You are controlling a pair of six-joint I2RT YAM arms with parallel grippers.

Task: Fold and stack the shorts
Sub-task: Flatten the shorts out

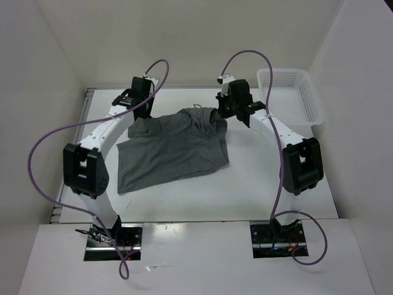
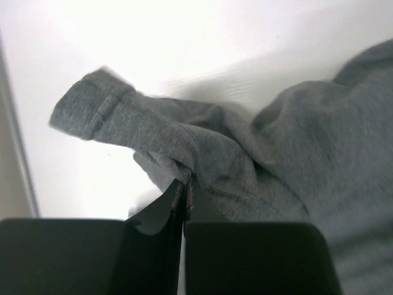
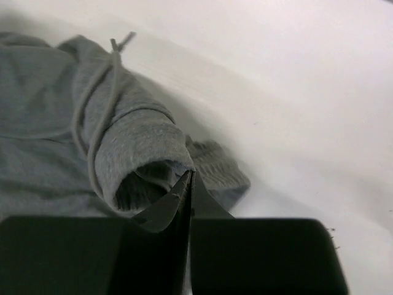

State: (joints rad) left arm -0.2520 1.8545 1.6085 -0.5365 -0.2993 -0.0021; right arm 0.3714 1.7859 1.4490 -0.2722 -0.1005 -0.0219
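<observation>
The shorts (image 1: pixel 172 150) lie spread mid-counter (image 1: pixel 270 184), their long axis slanting from near-left to far-right, with the drawstring (image 3: pixel 92 123) end toward the far edge. The left fingers (image 2: pixel 172 206) are pinched tight on the far-left corner of the fabric. The right fingers (image 3: pixel 178 200) are pinched on the far-right fold.

Overhead view: bright, even light fell from above on the white table (image 1: pixel 258 184), and shadows there were faint and soft. Left wrist view: the table was blown out to glare beyond the shorts (image 2: pixel 276 160), whose far hem was blurred. Right wrist view: dimmer, with a soft shadow right of the shorts and a dark, unfocused near foreground.
</observation>
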